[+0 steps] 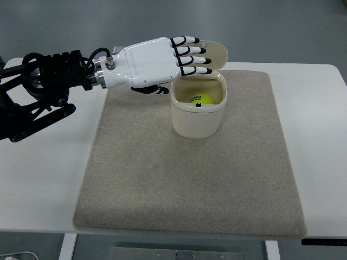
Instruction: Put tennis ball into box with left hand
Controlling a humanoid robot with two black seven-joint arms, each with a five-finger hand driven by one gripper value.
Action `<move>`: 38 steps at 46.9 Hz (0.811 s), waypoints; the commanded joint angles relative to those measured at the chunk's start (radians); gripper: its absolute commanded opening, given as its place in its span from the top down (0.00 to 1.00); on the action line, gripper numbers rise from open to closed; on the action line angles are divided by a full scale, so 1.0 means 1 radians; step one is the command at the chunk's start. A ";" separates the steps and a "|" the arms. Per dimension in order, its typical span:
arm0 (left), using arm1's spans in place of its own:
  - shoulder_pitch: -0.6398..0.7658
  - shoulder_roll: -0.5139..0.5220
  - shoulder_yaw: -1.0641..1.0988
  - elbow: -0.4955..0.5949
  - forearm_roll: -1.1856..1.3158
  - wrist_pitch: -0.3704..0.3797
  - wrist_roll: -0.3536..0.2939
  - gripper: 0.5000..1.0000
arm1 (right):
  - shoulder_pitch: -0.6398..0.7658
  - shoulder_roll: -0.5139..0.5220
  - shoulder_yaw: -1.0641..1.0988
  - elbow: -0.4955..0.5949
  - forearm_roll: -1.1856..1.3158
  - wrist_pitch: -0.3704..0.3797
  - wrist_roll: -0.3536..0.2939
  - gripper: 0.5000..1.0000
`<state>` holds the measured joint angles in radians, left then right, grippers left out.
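On top of the mat, near its back edge, sits a cream box w/ its lid open, and the tennis ball lies inside it. Just above the box rim hangs the left hand, fingers stretched out flat & spread a bit, holding nothing.

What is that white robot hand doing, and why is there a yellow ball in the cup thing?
That is a robot's left hand, white with black joints, on a black arm reaching in from the left. The one camera looks down from above, from the robot's side. A white table carries a grey mat. On the mat stands a cream box with its lid flipped open behind it. The yellow tennis ball lies inside the box. The hand hovers beside and above the rim, fingers stretched out, holding nothing. The other hand is not in the picture.
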<state>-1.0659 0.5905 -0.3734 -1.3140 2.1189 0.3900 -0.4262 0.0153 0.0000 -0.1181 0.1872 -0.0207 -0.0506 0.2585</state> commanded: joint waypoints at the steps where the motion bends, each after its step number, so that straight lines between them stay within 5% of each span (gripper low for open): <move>1: 0.015 0.040 0.001 -0.028 -0.075 0.004 0.000 0.02 | 0.000 0.000 0.000 0.000 -0.001 0.000 0.001 0.12; 24: 0.119 0.169 0.036 -0.050 -0.970 -0.068 -0.002 0.02 | 0.000 0.000 0.000 0.000 -0.001 0.000 0.001 0.12; 29: 0.119 0.166 0.040 -0.019 -1.229 -0.183 0.000 0.02 | 0.000 0.000 0.000 0.000 0.001 0.000 -0.001 0.12; 38: 0.107 0.152 0.039 0.142 -1.700 -0.540 0.003 0.02 | 0.000 0.000 0.000 0.000 -0.001 0.000 -0.001 0.12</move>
<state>-0.9534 0.7512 -0.3334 -1.2436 0.5838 -0.0319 -0.4250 0.0153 0.0000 -0.1181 0.1872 -0.0203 -0.0506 0.2583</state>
